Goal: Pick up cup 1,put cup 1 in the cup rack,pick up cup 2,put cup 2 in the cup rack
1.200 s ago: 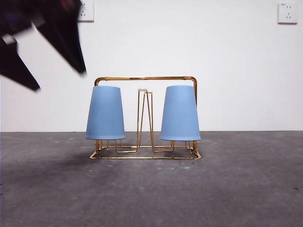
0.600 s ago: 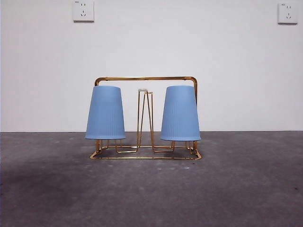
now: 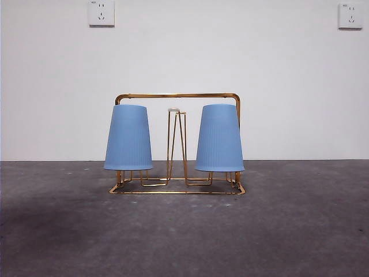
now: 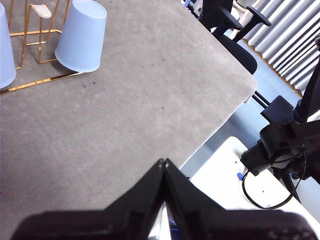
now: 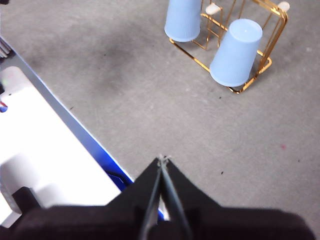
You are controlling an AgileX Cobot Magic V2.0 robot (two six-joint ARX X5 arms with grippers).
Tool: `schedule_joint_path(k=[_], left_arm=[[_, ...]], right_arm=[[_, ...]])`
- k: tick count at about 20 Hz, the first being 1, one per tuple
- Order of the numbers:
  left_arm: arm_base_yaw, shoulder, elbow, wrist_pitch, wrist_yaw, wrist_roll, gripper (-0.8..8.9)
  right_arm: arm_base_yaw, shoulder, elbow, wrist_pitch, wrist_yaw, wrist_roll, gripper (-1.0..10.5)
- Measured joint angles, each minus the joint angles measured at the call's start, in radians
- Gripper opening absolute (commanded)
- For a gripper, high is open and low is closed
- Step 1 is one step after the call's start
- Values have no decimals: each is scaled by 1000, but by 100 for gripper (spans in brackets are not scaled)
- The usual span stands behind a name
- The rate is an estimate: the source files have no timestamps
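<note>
Both blue cups sit upside down on the cup rack [image 3: 177, 96], a frame of thin gold wire with rounded corners and a flat wire base resting on the table [image 3: 184, 236]. Seen from the front, one cup [image 3: 128, 137] hangs over the peg at one end and the other cup [image 3: 219, 138] over the peg at the opposite end; the narrow middle peg loop [image 3: 176, 144] between them stands bare, capped with a small pale tip. The cups are tapered cones with fine vertical ribbing and flat closed bottoms turned upward, their matte plastic a soft sky blue. Their open rims hang just above the base wires.

The table is a mottled grey, rough and felt-like, with a rounded corner visible from my left wrist.

My left gripper [image 4: 164, 162] hovers near that table corner, well apart from the rack, its two black jaws pressed together to a point with nothing between them. My right gripper [image 5: 162, 159] is likewise closed tip to tip (empty too), near the table's edge and well away from the rack.

Behind the rack stands a plain white wall [image 3: 230, 52] carrying two white sockets.
</note>
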Motion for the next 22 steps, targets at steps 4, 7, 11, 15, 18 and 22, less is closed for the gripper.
schedule_joint_path(k=[4, 7, 11, 15, 18, 22], left_arm=[[0, 2, 0, 0, 0, 1, -4], [0, 4, 0, 0, 0, 1, -4], [0, 10, 0, 0, 0, 1, -4], [0, 14, 0, 0, 0, 3, -4], [0, 21, 0, 15, -6, 11, -4], [0, 37, 0, 79, -34, 70, -4]], right_arm=[[0, 18, 0, 0, 36, 8, 2], [0, 30, 0, 0, 60, 10, 2], [0, 45, 0, 0, 85, 10, 2], [0, 55, 0, 0, 90, 10, 2], [0, 59, 0, 0, 90, 10, 2], [0, 60, 0, 0, 90, 10, 2]])
